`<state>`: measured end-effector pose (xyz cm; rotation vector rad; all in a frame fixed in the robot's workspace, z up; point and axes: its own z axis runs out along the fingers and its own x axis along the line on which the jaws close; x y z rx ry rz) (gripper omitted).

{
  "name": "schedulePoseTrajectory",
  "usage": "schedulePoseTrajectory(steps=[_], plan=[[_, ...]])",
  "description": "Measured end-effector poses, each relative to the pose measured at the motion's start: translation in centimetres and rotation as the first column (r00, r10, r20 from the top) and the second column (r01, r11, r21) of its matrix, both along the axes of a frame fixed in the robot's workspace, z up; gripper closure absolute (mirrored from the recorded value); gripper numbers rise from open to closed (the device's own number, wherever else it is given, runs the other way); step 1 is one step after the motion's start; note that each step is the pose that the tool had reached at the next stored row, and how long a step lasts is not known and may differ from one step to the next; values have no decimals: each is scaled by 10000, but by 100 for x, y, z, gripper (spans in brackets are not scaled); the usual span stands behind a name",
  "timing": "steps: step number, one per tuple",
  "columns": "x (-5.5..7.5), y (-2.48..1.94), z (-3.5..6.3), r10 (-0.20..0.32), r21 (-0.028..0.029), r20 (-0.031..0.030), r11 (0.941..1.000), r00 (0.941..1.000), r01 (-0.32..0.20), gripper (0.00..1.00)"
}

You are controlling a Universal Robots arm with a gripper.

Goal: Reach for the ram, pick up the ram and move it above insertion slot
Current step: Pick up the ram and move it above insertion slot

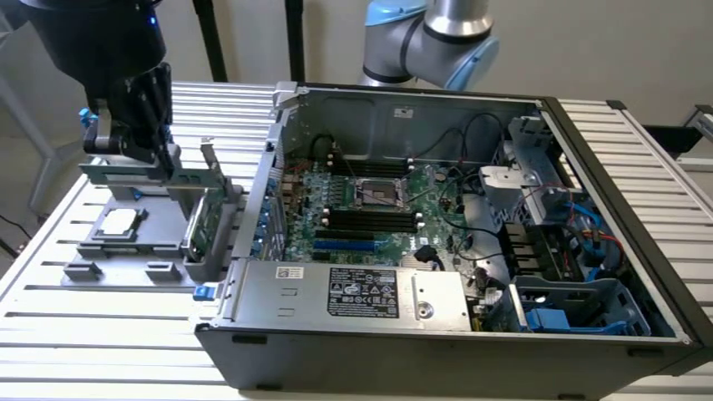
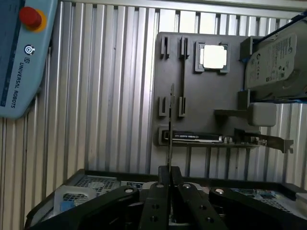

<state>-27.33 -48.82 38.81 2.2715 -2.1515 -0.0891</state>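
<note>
Jaws (image 2: 169,173) clamped on ram (image 2: 170,127), edge-on above gray holder tray (image 2: 201,122); CPU chip (image 2: 214,56) seated in tray pocket.

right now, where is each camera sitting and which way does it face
exterior view: off the arm, high up, looking down on the open computer case and the fixture tray; an arm joint and the hand show.
wrist view: on the wrist, looking down past the hand, shut on the ram, at the fixture tray.
shared: fixture tray, processor chip, hand.
</note>
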Motion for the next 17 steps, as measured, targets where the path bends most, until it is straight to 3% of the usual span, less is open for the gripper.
schedulePoseTrajectory(steps=[3, 6, 14, 17], plan=[[138, 0, 54, -2, 54, -3, 10000, 10000, 2, 87], [274, 0, 68, 0, 148, -2, 9999, 10000, 0, 87], [638, 0, 70, 0, 544, -3, 9985, 10000, 0, 87], [774, 0, 70, -1, 641, -3, 9979, 10000, 1, 87]])
